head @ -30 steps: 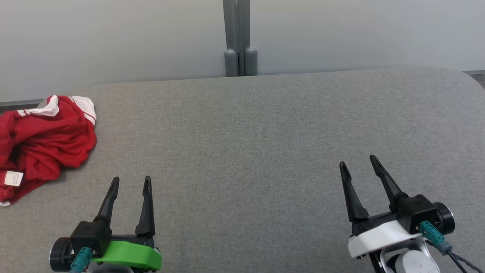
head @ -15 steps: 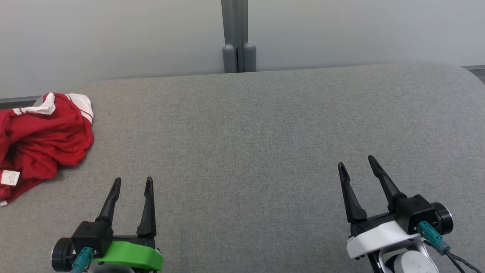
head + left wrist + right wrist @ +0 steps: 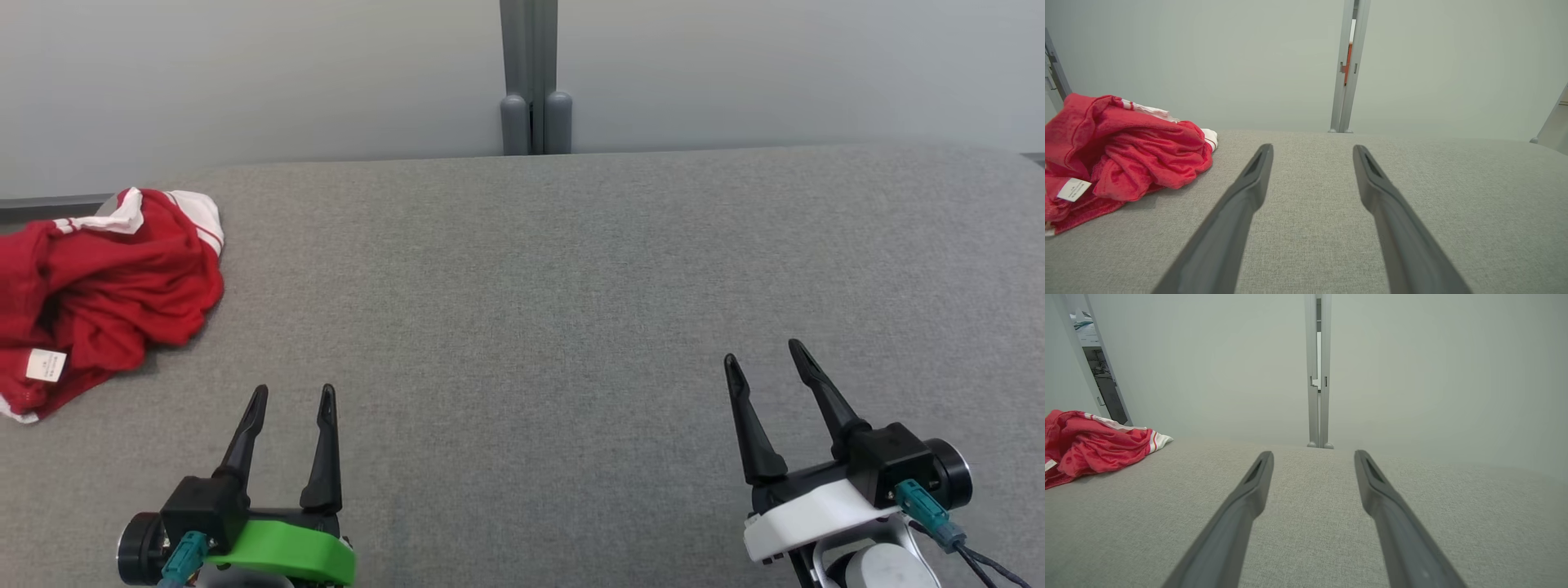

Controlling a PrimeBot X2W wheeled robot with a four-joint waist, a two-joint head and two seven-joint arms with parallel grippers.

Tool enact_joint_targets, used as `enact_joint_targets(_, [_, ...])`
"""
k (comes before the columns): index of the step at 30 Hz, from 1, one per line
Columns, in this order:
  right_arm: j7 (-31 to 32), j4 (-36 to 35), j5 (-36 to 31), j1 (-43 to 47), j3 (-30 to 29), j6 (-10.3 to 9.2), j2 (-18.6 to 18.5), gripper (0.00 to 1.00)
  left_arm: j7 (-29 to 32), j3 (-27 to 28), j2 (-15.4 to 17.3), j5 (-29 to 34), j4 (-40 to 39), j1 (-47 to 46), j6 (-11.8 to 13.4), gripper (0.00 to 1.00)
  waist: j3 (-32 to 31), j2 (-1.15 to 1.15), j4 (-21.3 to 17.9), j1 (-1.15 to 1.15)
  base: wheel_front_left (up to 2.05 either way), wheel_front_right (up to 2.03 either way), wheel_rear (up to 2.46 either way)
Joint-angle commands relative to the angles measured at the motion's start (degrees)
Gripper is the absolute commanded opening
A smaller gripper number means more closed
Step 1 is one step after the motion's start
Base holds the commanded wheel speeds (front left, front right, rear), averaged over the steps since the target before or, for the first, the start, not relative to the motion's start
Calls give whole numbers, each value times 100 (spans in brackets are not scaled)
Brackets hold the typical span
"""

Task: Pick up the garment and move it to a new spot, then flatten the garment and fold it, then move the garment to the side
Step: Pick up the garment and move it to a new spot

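Observation:
A crumpled red garment [image 3: 106,298] with white striped trim and a small white label lies in a heap at the far left of the grey padded surface [image 3: 571,269]. It also appears at the left of the left wrist view, garment [image 3: 1126,155], and far left in the right wrist view, garment [image 3: 1090,445]. My left gripper [image 3: 294,394] hovers open near the front left, to the right of and nearer than the heap, holding nothing. My right gripper [image 3: 761,353] hangs open at the front right, far from the cloth, also with nothing in it.
A pale wall runs behind the surface, with a grey vertical post [image 3: 535,77] at its middle. The surface's corners are rounded at the far left and far right. A dark doorway [image 3: 1106,384] shows at the left in the right wrist view.
The head camera has shifted, so the whole picture slid slightly right and up. Both grippers stay open and sit a little lower in view. The garment lies as before.

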Motion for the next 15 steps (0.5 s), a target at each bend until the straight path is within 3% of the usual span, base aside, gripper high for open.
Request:
enact_joint_targets(1, [-18, 6, 24, 65, 8, 2, -17, 100, -3, 6, 38, -25, 10, -39, 14, 100, 5, 0, 160, 0, 0, 0, 0])
enact_joint_targets(15, [-18, 15, 87, 113, 47, 1, -17, 100, -3, 81, 36, 62, 32, 62, 88, 100, 26, 0, 1291, 0, 0, 0, 0])
